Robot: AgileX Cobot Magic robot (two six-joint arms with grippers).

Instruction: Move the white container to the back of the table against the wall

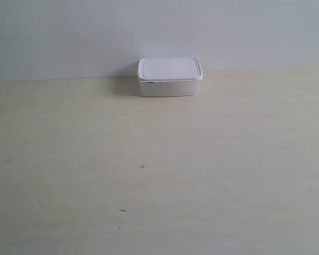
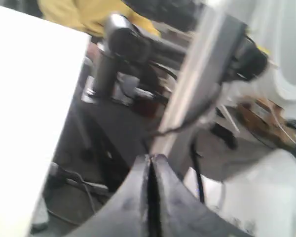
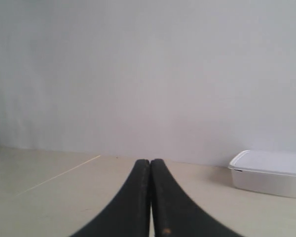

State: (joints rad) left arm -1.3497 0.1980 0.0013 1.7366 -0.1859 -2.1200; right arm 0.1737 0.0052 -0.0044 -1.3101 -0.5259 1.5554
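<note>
"Holding anything, is the left claw [image 2: 150, 160]?"

"No. It is pinched closed on nothing. The right claw [image 3: 150, 163] is closed and empty too, well apart from the white container [image 3: 269, 174]."

"Why are both empty?"

"The white container [image 1: 170, 77] sits at the back of the counter [image 1: 149, 175] and seems to touch the wall [image 1: 69, 37]. The job looks done, so nothing needs holding."

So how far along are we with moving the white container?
Looks done: the white container sits at the back of the table, apparently against the wall, lid on. Nothing in hand: the right gripper and left gripper are both shut, empty, clear of it. Nothing visibly left.
</note>
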